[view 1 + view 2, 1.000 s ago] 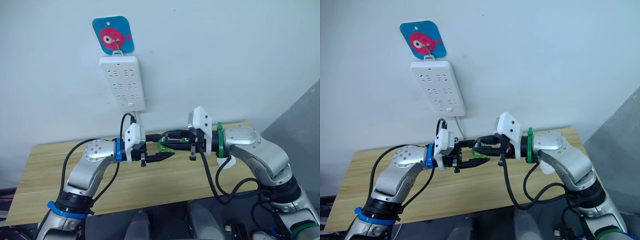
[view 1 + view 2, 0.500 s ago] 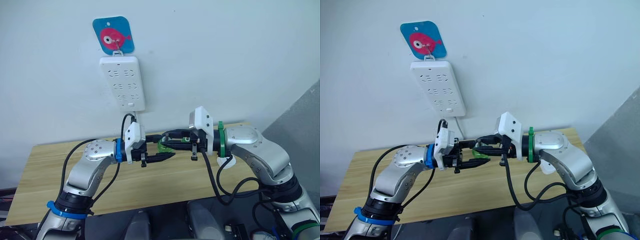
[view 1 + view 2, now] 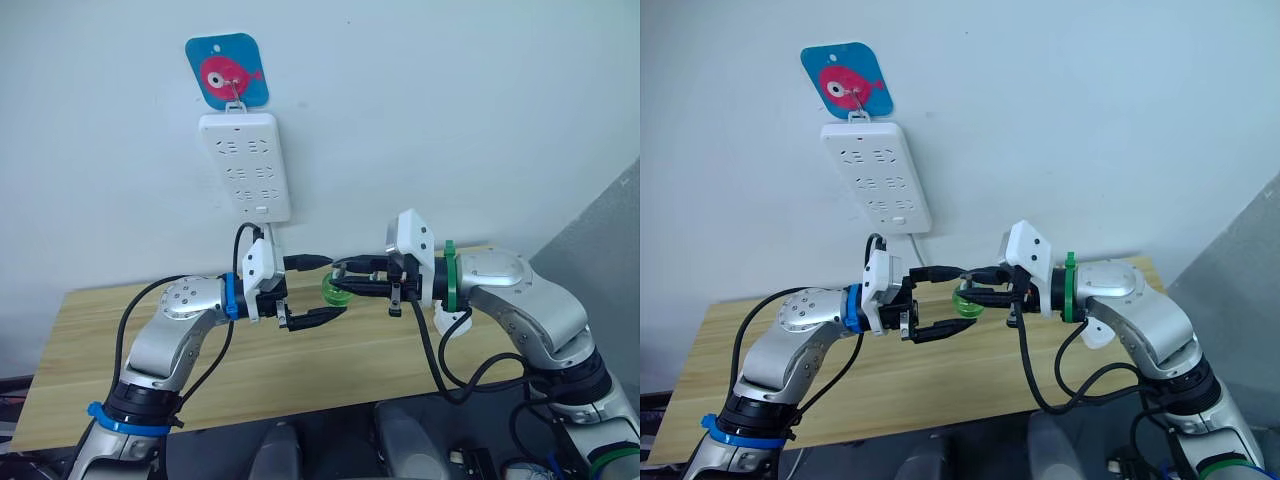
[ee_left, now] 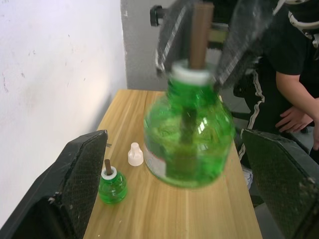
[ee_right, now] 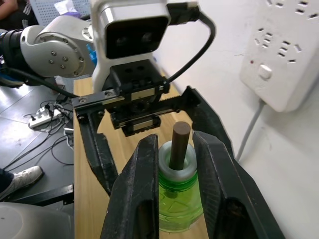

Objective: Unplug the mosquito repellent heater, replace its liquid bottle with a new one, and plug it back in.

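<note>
Green liquid bottle [image 5: 175,199] sits pinched at its neck by the right gripper [image 5: 172,164], held out between the left gripper's [image 3: 318,292] wide-open jaws, apparently for handover.

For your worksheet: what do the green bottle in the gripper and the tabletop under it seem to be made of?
Green bottle: likely clear glossy plastic, though glass is possible; you see through it, and it carries highlights. A brown wick rises from its white collar.
Table: pale wood or wood-look laminate, matte, with grain lines.
</note>
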